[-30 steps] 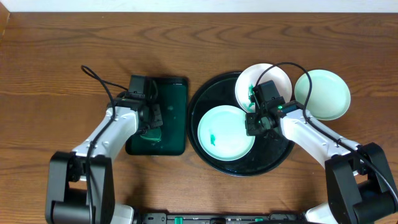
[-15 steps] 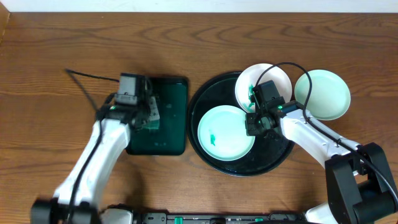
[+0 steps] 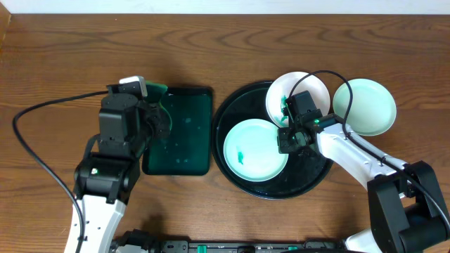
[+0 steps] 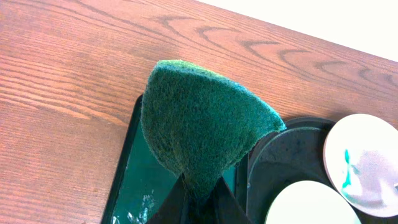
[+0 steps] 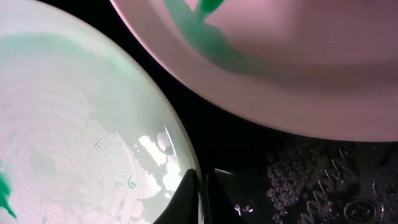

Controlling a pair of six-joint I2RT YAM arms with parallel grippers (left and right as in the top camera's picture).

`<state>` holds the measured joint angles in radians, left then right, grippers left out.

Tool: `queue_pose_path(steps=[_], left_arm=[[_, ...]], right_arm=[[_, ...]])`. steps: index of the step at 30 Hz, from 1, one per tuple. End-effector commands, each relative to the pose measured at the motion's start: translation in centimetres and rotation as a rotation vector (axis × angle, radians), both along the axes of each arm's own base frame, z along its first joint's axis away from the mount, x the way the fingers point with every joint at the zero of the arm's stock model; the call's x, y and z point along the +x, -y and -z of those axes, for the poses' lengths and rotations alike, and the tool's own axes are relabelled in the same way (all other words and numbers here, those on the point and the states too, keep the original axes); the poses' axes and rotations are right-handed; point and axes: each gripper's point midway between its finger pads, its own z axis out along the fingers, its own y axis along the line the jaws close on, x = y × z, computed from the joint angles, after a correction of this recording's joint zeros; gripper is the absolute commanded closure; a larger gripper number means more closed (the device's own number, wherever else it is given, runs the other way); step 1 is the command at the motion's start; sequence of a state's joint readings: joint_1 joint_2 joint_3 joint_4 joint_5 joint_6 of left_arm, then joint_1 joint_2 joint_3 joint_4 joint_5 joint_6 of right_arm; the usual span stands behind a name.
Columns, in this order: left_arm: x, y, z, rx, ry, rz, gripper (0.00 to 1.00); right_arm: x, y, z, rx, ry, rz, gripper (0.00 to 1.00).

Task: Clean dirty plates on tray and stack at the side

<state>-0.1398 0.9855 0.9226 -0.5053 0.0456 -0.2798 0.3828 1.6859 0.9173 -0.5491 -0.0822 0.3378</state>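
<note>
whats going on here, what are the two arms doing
The left gripper is shut on a green sponge, held up above the edge of the small dark green tray. The right gripper pinches the rim of the smeared mint plate lying in the black tray. A white plate with green smears sits at that tray's back rim, and another mint plate rests on the table to its right. The sponge touches no plate.
</note>
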Motion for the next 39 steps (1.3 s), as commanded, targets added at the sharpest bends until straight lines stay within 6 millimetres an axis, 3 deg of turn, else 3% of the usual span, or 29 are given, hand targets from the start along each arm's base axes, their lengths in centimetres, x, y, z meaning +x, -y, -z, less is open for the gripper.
queue_pose_path(steps=[1,11,18,28,39], left_arm=[[0.1,-0.1,-1.4,0.016,0.029,0.005,0.93],[0.4,-0.1,-0.3,0.021,-0.01,0.005,0.93],[0.3,-0.1,0.1,0.024,-0.027,0.005,0.93],[0.5,-0.1,0.5,0.032,-0.039,0.01,0.93],[0.7,0.0,1.5,0.036,-0.074,0.01,0.93]], right_arm=[[0.1,0.4,0.1,-0.016,0.0,0.03,0.99],[0.1,0.4,0.1,-0.016,0.001,0.031,0.98],[0.5,0.3,0.0,-0.009,0.017,0.031,0.86],[0.5,0.2,0.0,-0.009,0.017,0.031,0.99],[0.5,0.3,0.0,-0.009,0.017,0.031,0.99]])
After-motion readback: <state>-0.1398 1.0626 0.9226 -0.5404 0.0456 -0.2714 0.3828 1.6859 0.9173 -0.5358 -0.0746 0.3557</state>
